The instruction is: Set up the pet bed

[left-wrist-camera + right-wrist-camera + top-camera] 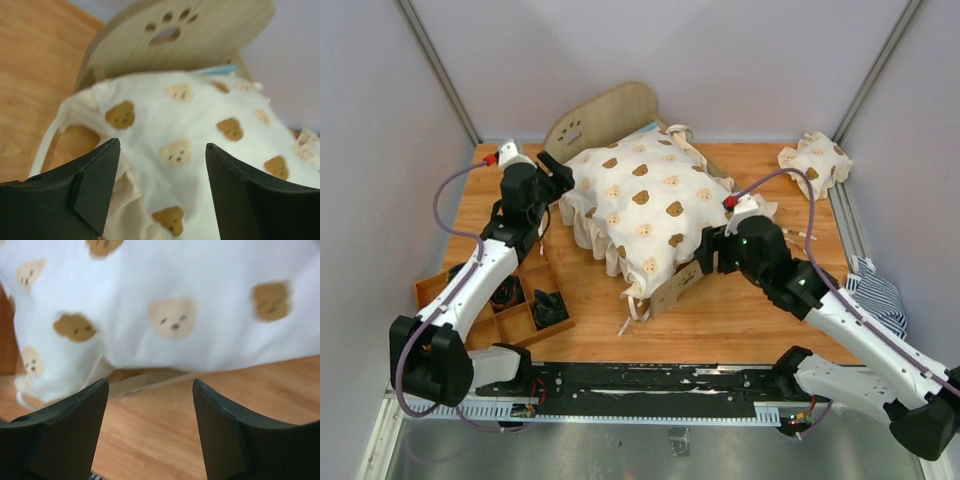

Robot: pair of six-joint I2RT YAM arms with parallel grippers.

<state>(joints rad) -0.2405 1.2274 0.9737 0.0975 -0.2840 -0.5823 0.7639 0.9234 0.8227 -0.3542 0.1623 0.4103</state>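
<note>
The pet bed stands at the middle of the table, its arched headboard point(605, 110) with the paw cutout at the back and its low footboard point(677, 288) at the front. A cream bear-print cover point(645, 200) is draped over it and hides nearly all of the mattress. My left gripper point(560, 180) is open at the cover's left edge near the headboard point(170, 30), with cover fabric point(200, 130) showing between its fingers point(100, 185). My right gripper point(705, 255) is open by the footboard, at the cover's front edge, nothing held.
A small bear-print pillow point(815, 160) lies at the back right of the table. A wooden compartment tray point(490, 300) sits at the front left beside the left arm. A blue-striped cloth point(880, 295) hangs at the right edge. Grey walls surround the table.
</note>
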